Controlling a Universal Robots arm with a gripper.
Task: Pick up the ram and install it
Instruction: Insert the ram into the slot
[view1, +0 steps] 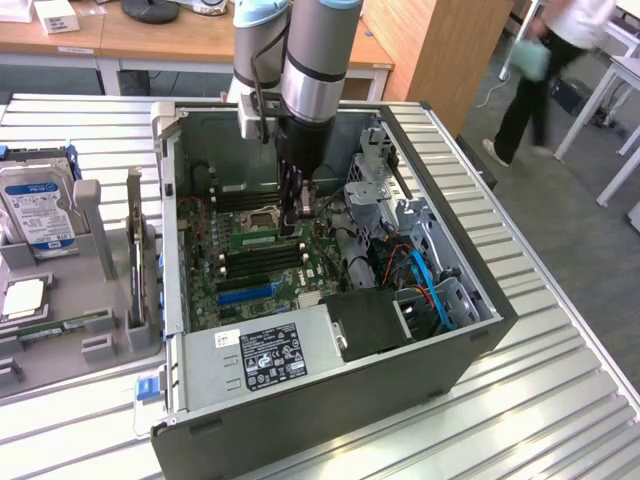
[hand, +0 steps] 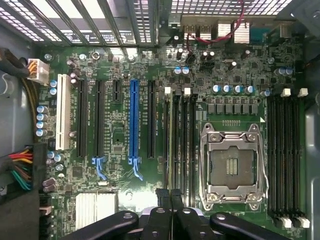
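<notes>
The ram (view1: 262, 241) is a thin green stick standing on edge in a memory slot beside the empty CPU socket (view1: 263, 215), inside the open computer case. From the wrist camera I see the ram (hand: 171, 145) edge-on, running along the slot next to the socket (hand: 232, 165). My gripper (view1: 297, 222) reaches down into the case at the ram's end on the exterior view's right. My gripper (hand: 170, 194) is shut, and the ram's thin edge runs into the slit between the two dark fingers.
The case walls (view1: 480, 330), the power supply (view1: 265, 360) and a drive cage with cables (view1: 420, 280) hem the arm in. A grey tray (view1: 100, 260) at the exterior view's left holds a hard drive (view1: 35, 205) and a chip (view1: 22, 300). A person (view1: 545, 70) walks at the far right.
</notes>
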